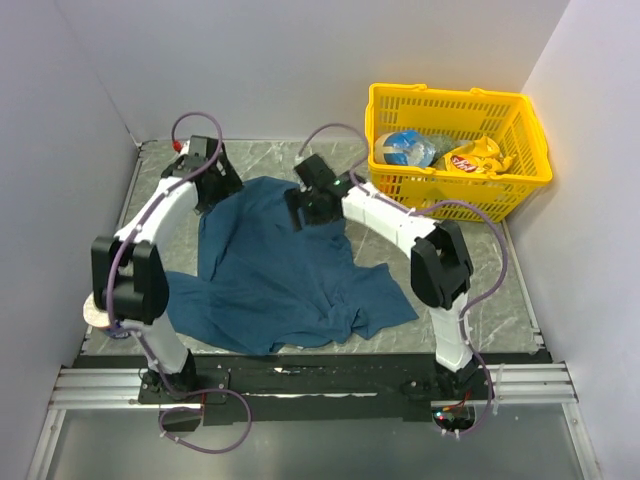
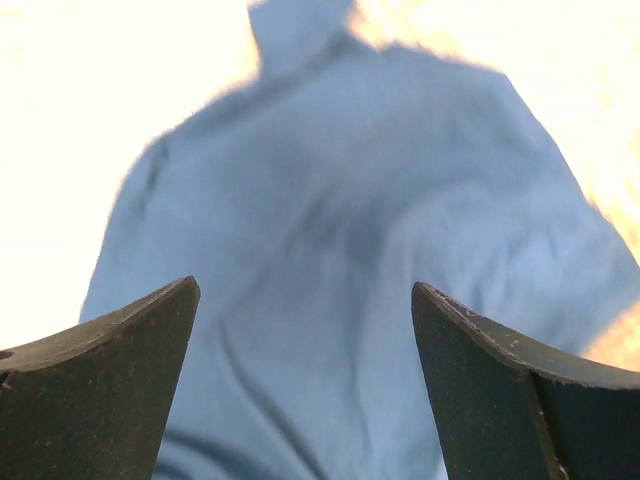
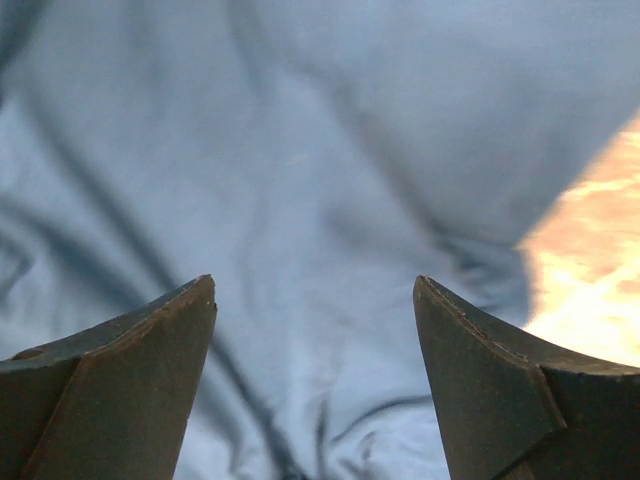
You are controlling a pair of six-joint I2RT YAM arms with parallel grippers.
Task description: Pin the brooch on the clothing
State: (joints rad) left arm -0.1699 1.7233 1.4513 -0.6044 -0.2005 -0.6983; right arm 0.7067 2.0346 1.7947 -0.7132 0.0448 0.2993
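Cloth covers the middle of the table in the overhead view: the dark teal T-shirt (image 1: 280, 270) lies rumpled on the grey marbled table (image 1: 480, 290), spread from the far left towards the near right, with one sleeve reaching out at the near left. The left gripper (image 1: 220, 192) sits at the shirt's far left edge. The right gripper (image 1: 308, 208) is over the far middle of the cloth, near its upper edge. From this height I cannot tell how either pair of jaws stands. A yellow basket (image 1: 450, 95) stands at the far right, apart from the shirt, holding a blue-and-white packet (image 1: 405, 148) and a yellow snack bag (image 1: 478, 157). The brooch cannot be made out in any of the three views.

From the left wrist, the left gripper (image 2: 304, 288) has its two dark fingers (image 2: 110, 390) spread wide, with nothing pinched between them. The T-shirt (image 2: 330, 200) lies below and beyond the gap, soft folds running across it, and the table around it is washed out to white.

From the right wrist, the right gripper (image 3: 314, 282) is likewise spread, its fingers (image 3: 520, 400) well apart and gripping nothing. Wrinkled T-shirt (image 3: 300, 150) covers nearly the whole picture under the tips. A glaring patch of table (image 3: 590, 270) shows at the right edge.
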